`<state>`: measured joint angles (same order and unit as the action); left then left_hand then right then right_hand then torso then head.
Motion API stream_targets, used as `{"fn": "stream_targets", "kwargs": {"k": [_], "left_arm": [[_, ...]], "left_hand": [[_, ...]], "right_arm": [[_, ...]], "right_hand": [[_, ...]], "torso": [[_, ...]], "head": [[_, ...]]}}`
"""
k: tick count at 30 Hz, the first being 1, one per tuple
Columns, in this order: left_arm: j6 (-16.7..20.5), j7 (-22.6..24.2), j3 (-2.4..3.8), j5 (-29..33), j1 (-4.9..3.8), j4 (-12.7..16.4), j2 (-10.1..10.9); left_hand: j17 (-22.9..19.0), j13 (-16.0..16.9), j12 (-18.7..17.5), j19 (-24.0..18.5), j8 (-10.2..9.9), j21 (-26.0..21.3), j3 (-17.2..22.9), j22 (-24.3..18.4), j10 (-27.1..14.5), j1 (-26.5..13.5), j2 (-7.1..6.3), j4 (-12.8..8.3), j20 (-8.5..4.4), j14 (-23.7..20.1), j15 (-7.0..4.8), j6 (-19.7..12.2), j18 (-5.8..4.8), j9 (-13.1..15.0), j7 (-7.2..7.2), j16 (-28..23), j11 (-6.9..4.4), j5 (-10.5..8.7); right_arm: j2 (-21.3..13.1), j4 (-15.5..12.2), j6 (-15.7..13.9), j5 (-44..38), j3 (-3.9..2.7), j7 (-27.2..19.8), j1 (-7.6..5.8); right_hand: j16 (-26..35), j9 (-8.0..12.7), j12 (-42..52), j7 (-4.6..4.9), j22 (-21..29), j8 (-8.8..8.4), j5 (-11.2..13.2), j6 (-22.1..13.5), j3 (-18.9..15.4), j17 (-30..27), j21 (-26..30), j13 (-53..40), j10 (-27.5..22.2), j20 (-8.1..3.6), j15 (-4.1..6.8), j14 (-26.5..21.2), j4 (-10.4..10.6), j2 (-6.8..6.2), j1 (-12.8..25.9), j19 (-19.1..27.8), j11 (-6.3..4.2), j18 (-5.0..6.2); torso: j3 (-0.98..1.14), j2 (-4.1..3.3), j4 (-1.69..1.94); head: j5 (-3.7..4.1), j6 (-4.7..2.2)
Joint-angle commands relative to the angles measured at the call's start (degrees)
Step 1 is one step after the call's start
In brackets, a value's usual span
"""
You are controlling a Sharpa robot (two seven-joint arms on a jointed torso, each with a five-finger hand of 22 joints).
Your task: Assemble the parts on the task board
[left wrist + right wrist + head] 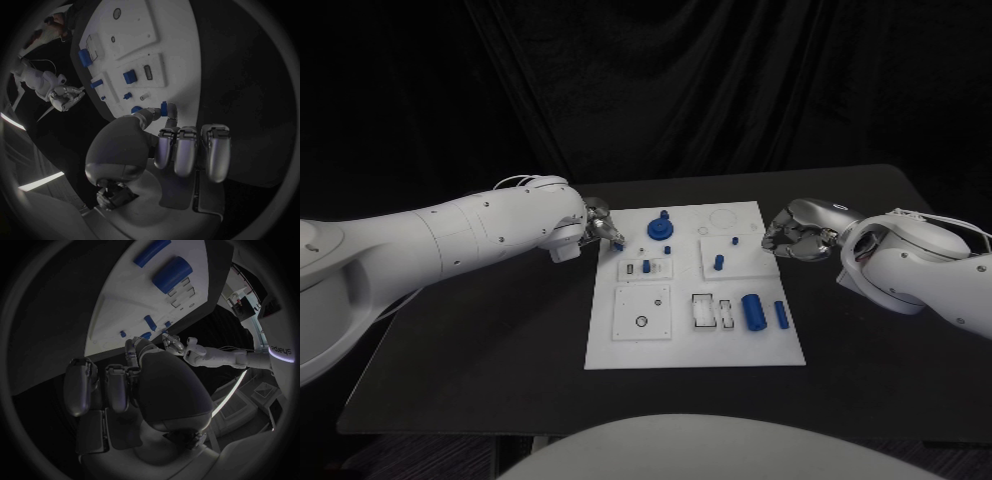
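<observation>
The white task board [629,345] is laid in the middle of the black worktop [473,340], with blue parts spread over it: a large cylinder [753,311] and a slimmer peg [782,316] near its right edge, and a round knobbed piece [661,229] near its far left corner. The left hand [600,226] is held at the board's far left edge, a small blue part [164,108] pinched between thumb and finger. The right hand [795,238] is held at the far right edge with fingers curled in, nothing seen in them.

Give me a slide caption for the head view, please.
Two robot hands, left and right, flank a white task board dotted with small blue parts.
</observation>
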<state>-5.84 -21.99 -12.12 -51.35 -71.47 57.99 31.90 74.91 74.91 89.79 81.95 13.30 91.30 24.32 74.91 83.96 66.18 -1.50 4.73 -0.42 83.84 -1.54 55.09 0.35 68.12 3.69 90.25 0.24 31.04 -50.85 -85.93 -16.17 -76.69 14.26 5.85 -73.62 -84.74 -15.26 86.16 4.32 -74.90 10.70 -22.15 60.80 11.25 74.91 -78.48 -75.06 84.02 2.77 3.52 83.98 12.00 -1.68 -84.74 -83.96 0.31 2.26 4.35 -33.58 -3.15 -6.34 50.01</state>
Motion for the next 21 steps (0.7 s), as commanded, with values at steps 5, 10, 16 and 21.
{"fn": "stream_targets", "kwargs": {"k": [5, 10, 16, 21], "left_arm": [[2.69, 0.72, 0.06, -0.20, -0.45, 5.93, 2.77], [2.46, 0.13, 0.04, -0.20, -0.55, 8.62, 4.07], [1.39, -0.54, 0.03, -0.19, -0.56, 9.91, 4.75], [-0.18, -1.41, 0.03, 1.66, -0.52, 10.21, 4.78]], "left_hand": [[15.09, 15.09, 0.21, 0.73, 0.05, -0.18, 0.82, 13.00, 6.04, -0.88, -0.30, -0.35, -0.11, 6.16, -0.40, 0.80, 0.46, 0.19, -0.35, -0.25, -0.35, 0.16], [15.09, 15.09, 0.21, 0.53, -0.01, -0.15, 0.95, 12.94, 6.04, -1.25, -0.26, -0.19, -0.16, 6.16, -0.43, 0.85, 0.48, 0.18, -0.37, -0.25, -0.37, -0.16], [15.09, 15.09, 0.21, 0.33, -0.12, -0.12, 1.09, 12.88, 6.04, -1.56, -0.23, -0.08, -0.20, 6.16, -0.45, 0.80, 0.50, 0.17, -0.38, -0.25, -0.39, -0.61], [15.09, 15.09, 0.21, 0.42, -0.20, -0.13, 1.30, 12.90, 6.04, -2.08, -0.13, 0.05, -0.28, 6.16, -0.49, 0.93, 0.48, 0.20, -0.43, -0.25, -0.43, -2.03]], "right_arm": [[-0.23, 0.04, -1.47, 0.58, -0.05, -0.63, 0.19], [-0.30, 0.03, -1.36, 0.84, -0.04, -0.75, 0.31], [-0.30, 0.10, -1.36, 0.93, -0.05, -0.84, 0.55], [-0.27, 0.13, -1.24, 0.96, -0.05, -0.86, 0.79]], "right_hand": [[0.26, -0.10, -0.29, 0.03, -10.97, -0.21, -0.28, -0.21, 0.49, 6.05, 0.31, -7.86, 1.37, -0.40, 0.45, 4.17, -0.06, 0.34, 0.15, -0.84, -0.52, 0.67], [0.25, -0.12, -0.30, 0.03, -10.96, -0.20, -0.29, -0.18, 0.47, 6.06, 0.32, -7.83, 1.35, -0.40, 0.45, 4.17, -0.08, 0.26, 0.17, -0.84, -0.51, 0.68], [0.28, -0.13, -0.30, 0.03, -10.96, -0.19, -0.31, -0.18, 0.47, 6.01, 0.33, -7.83, 1.36, -0.40, 0.45, 4.16, -0.09, 0.24, 0.18, -0.84, -0.51, 0.68], [0.28, -0.13, -0.30, 0.03, -10.96, -0.19, -0.31, -0.18, 0.47, 6.01, 0.33, -7.83, 1.36, -0.40, 0.45, 4.16, -0.09, 0.24, 0.18, -0.84, -0.51, 0.68]], "torso": [[-0.04, -0.05, 0.09], [0.01, 0.07, 0.24], [0.12, 0.10, 0.29], [-0.04, -0.10, 0.35]], "head": [[-0.22, -0.01], [-0.08, -0.01], [-0.31, -0.01], [-0.37, -0.01]]}}
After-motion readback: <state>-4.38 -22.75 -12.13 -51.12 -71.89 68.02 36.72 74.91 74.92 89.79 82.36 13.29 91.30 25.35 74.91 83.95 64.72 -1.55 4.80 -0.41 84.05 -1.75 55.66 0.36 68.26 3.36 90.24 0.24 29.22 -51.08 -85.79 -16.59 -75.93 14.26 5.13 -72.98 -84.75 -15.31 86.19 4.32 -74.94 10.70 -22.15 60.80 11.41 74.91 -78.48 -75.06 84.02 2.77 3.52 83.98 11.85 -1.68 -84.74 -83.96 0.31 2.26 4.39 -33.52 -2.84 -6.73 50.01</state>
